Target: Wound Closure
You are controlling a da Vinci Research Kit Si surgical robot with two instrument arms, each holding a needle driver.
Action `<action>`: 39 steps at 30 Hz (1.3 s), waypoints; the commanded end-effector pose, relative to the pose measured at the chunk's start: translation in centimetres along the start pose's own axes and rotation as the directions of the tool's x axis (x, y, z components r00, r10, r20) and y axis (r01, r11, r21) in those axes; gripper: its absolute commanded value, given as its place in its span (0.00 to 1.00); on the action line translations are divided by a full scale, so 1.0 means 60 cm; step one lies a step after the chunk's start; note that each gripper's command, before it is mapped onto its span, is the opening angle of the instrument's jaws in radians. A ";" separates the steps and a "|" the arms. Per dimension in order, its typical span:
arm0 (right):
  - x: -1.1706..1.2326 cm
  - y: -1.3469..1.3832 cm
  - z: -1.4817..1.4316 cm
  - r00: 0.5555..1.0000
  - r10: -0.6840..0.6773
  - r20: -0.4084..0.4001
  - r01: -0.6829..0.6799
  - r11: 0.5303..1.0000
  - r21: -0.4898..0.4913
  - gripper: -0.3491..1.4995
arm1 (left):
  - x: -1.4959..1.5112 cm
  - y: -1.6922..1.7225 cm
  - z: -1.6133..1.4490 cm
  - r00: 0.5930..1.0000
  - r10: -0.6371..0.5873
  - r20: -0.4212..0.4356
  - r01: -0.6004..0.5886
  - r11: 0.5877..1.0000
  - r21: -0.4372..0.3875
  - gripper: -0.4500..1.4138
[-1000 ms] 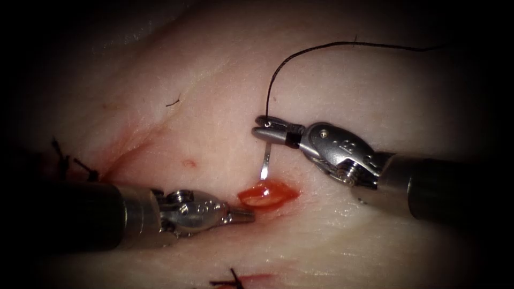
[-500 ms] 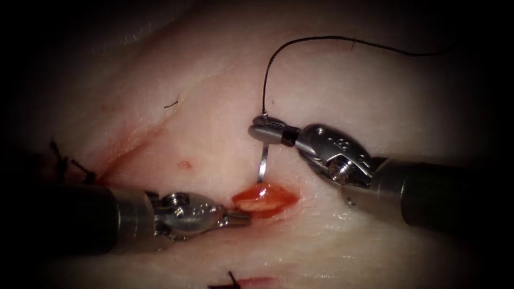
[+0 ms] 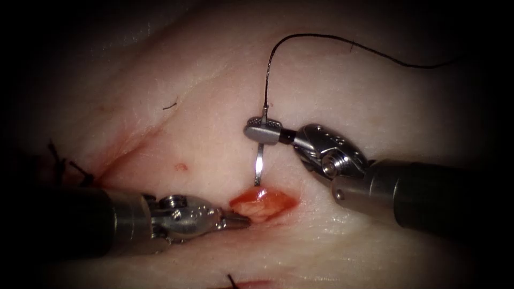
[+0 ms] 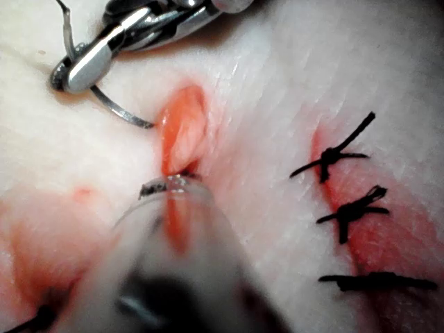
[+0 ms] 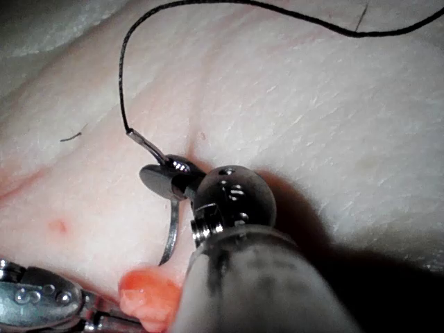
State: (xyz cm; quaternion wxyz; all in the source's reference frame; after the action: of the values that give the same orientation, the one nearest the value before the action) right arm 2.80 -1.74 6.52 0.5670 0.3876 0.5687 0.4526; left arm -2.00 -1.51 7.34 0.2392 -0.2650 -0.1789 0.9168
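Observation:
The open red cut [image 3: 265, 202] lies in the middle of the pale tissue [image 3: 342, 85]. My right tool [image 3: 261, 131] is shut on the curved needle [image 3: 259, 163] near its thread end. The needle hangs almost upright, its tip in the tissue at the cut's upper edge. Black thread [image 3: 321, 38] arcs up from the needle's end and runs off to the right. My left tool [image 3: 238, 220] lies at the cut's left end, shut on the tissue edge there. In the left wrist view its jaws [image 4: 170, 186] meet the cut [image 4: 182, 132], with the needle [image 4: 118, 112] beyond.
Three black stitches [image 4: 343, 208] close another red cut beside this one. More stitch ends show at the left [image 3: 64, 163] and at the bottom [image 3: 235, 281]. A short loose thread piece [image 3: 171, 104] and a small red spot [image 3: 181, 167] lie on the tissue.
My right tool has rolled its wrist and shifted left, turning the needle more upright with its tip still in the tissue at the cut's edge. The left tool and the cut have drifted slightly left and down.

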 end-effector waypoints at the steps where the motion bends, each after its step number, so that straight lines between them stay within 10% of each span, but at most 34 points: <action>1: -0.0003 0.0004 0.0016 1.000 0.026 0.001 -0.026 1.000 0.007 0.00 | 0.0002 0.0001 0.0013 1.000 0.001 -0.001 -0.001 1.000 -0.001 0.21; 6: -0.0021 -0.0014 0.0016 0.950 0.309 0.034 -0.307 0.950 -0.048 0.00 | 0.0003 0.0001 0.0014 1.000 0.000 -0.001 0.000 1.000 0.000 0.21; 12: -0.0034 -0.0037 0.0022 0.950 0.294 0.104 -0.274 0.946 -0.175 0.00 | 0.0003 0.0001 0.0014 1.000 0.000 -0.001 0.000 1.000 0.000 0.21; 27: -0.0059 -0.0087 0.0037 0.947 0.291 0.137 -0.276 0.954 -0.120 0.00 | 0.0002 -0.0001 0.0013 1.000 0.000 -0.001 0.000 1.000 0.002 0.19; 39: -0.0099 -0.0097 0.0039 0.859 0.473 0.195 -0.452 0.881 -0.142 0.00 | 0.0004 -0.0004 0.0011 1.000 -0.002 -0.001 0.002 1.000 0.007 0.18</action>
State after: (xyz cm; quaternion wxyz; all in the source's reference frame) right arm 3.02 -2.48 6.09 0.5188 0.5380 0.3667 0.5540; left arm -1.99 -1.48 7.34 0.2412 -0.2645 -0.1759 0.9170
